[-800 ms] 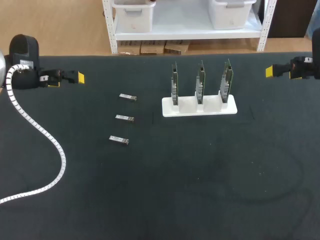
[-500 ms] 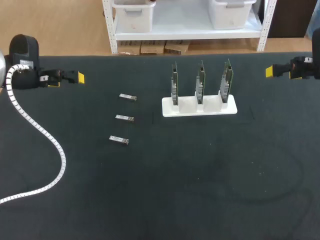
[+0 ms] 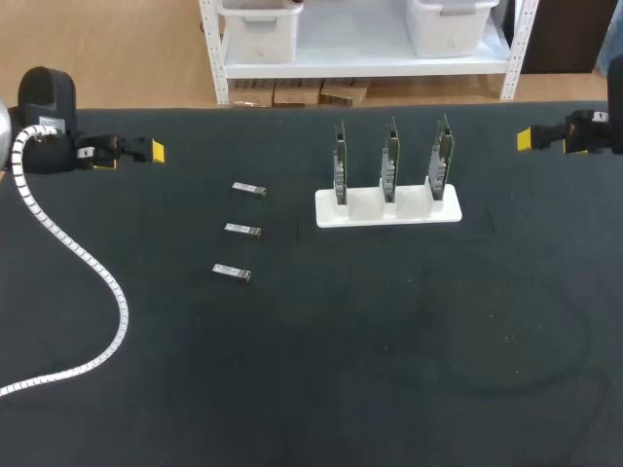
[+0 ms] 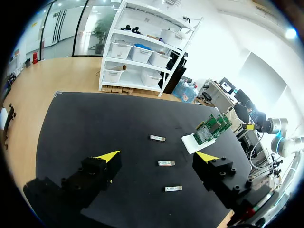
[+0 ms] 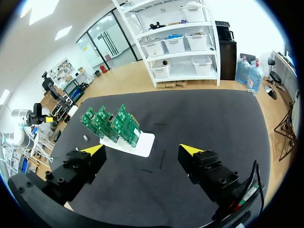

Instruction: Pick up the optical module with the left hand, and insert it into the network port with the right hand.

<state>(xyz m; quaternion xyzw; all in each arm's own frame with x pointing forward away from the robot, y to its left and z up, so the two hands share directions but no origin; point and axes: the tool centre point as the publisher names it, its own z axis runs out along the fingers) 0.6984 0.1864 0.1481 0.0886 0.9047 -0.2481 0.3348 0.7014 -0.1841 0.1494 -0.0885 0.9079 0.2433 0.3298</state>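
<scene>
Head view: a black table (image 3: 389,370) carries three small metal optical modules in a slanted column left of centre. The far module (image 3: 249,189), the middle module (image 3: 242,230) and the near module (image 3: 232,273) each lie flat and apart from the others. To their right a white holder (image 3: 387,208) bears three green circuit boards (image 3: 389,161), upright and side by side. The left arm (image 3: 49,112) sits at the table's far left corner, with a white ribbed cable (image 3: 73,253) trailing from it across the table. The right arm (image 3: 589,131) sits at the far right edge. Left wrist view: the left jaws stand wide apart and hold nothing, their yellow fingertips (image 4: 108,156) above bare table. All three modules lie ahead of the jaws, in line with the gap between them yet well apart from either finger, with the holder farther out, ahead of one finger. Right wrist view: the right jaws likewise stand wide apart and empty, yellow fingertips (image 5: 190,150) over the table. The boards in their holder lie ahead, nearer one finger and touching neither.
</scene>
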